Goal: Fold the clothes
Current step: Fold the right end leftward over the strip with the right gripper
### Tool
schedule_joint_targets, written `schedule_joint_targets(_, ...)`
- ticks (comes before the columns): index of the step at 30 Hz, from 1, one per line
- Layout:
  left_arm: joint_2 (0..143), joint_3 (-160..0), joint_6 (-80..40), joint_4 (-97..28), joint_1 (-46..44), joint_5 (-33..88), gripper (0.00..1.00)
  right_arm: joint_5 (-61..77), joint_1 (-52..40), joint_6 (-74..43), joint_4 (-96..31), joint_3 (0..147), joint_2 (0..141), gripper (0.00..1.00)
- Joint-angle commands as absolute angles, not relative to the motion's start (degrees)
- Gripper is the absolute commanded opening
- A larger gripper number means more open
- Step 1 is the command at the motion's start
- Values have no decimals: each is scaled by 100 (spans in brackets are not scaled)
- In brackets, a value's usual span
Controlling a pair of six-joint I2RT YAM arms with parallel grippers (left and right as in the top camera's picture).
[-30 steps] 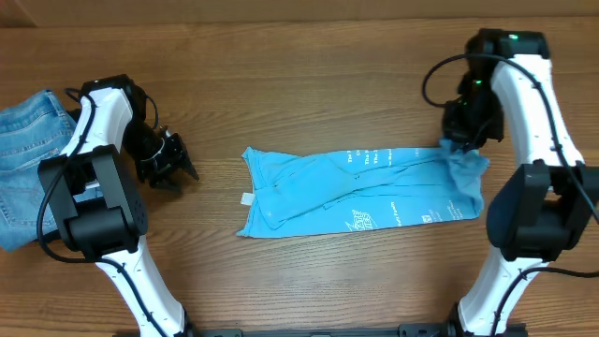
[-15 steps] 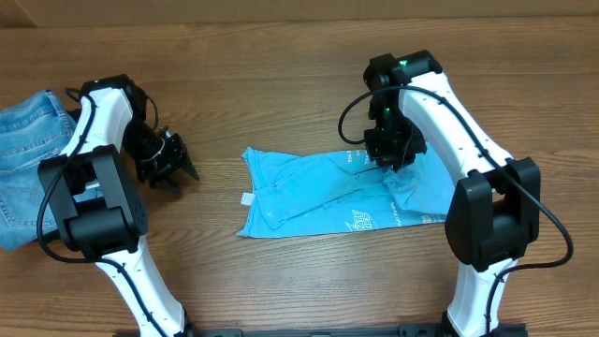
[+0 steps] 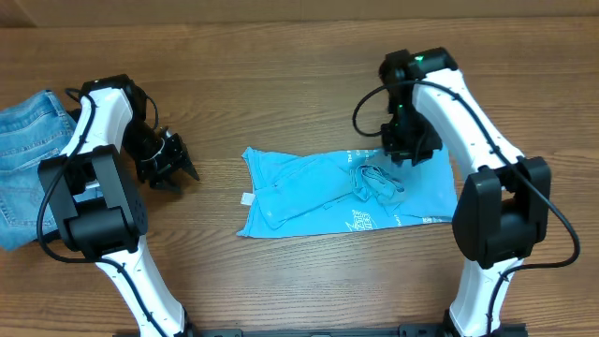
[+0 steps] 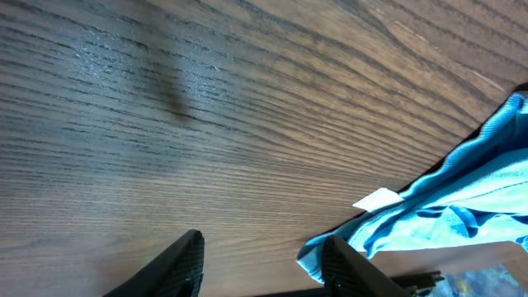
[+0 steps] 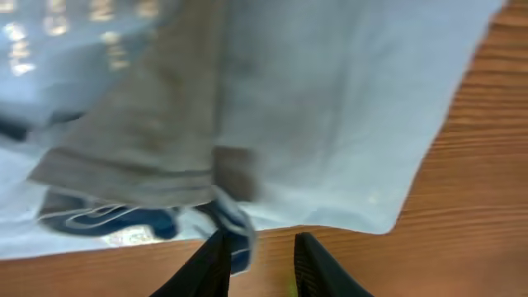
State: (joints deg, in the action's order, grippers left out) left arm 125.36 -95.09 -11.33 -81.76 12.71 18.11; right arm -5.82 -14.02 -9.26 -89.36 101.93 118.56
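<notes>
**Crosswise fold of the shirt, right end brought in but not laid flat**

The wooden table (image 3: 299,65) carries the light blue T-shirt (image 3: 309,192) at its centre, lying as a long strip that runs left to right. Faded jeans (image 3: 21,150) lie at the table's left edge, well apart from it.

The right gripper (image 5: 257,266) hangs over the strip's upper right part. Its jaws stand a little apart, and the blurred wrist view shows no cloth clamped between them. The left gripper (image 4: 262,262) rests low over bare wood to the left of the shirt, jaws apart and empty.

A rumpled bunch of cloth (image 3: 374,180) sits on the strip right of its middle. A small white label (image 3: 247,198) marks the left end.

The step in hand appears to be folding the right end over toward the left. The next move probably calls for a fresh pinch on the bunch, then drawing it leftward so that it lies flat and square to the strip's edges.
</notes>
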Motion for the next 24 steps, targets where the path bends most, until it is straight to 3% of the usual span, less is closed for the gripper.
schedule_joint_targets(1,12394,-9616,-919,-8226,1243,1911,49,-628,-1376,-1052,-8641,10018,11712,29)
schedule_joint_targets(10,12394,-9616,-875,-8335,1234,1911,49,-237,-1398,-1011,-7419,8836,11714,28)
schedule_joint_targets(15,12394,-9616,-873,-8372,1234,1907,49,1940,-1575,45,-6761,8836,11714,28)
schedule_joint_targets(18,12394,-9616,-873,-8372,1232,1907,49,2438,-1699,51,-6243,8836,11714,29)
schedule_joint_targets(24,12394,-9616,-873,-8370,1229,1890,49,1765,-1551,-62,-6722,8982,11365,28)
